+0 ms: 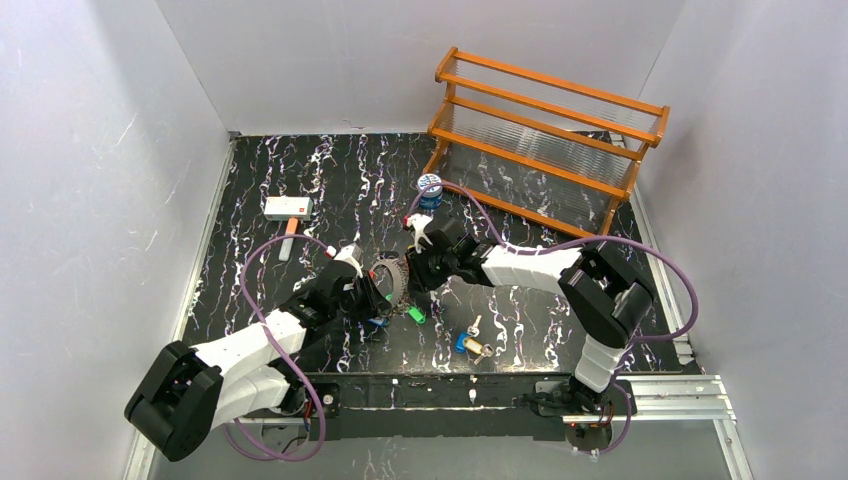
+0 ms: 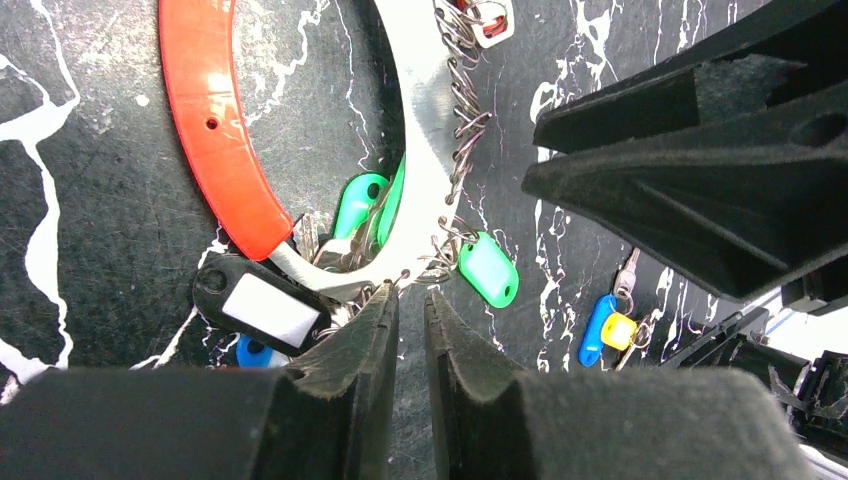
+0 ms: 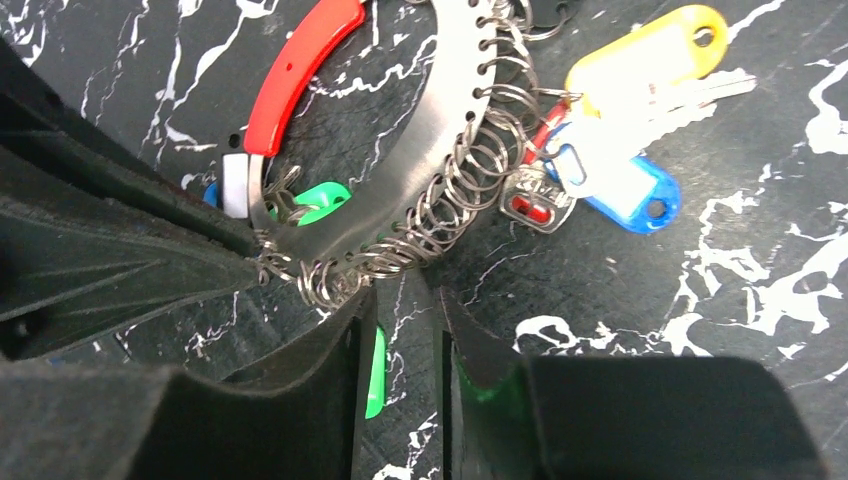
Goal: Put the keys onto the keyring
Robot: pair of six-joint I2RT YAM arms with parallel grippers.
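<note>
The keyring (image 2: 425,150) (image 1: 392,278) is a wide silvery band with a red arc (image 2: 215,130), edged with several small wire rings (image 3: 430,210). It sits tilted between both arms. My left gripper (image 2: 408,295) is shut to a narrow slit, pinching the band's lower end. My right gripper (image 3: 405,292) stands open just under the wire rings, gripping nothing. A green-tagged key (image 3: 375,370) shows through its gap. Yellow (image 3: 650,45) and blue (image 3: 625,190) tagged keys lie by the ring. Another blue-and-yellow pair (image 1: 470,343) lies apart. A black tag (image 2: 258,305) sits beside my left finger.
An orange wooden rack (image 1: 545,130) stands at the back right, with a small blue-and-white tin (image 1: 430,187) in front of it. A white-headed mallet (image 1: 288,210) lies at the back left. Purple cables loop over both arms.
</note>
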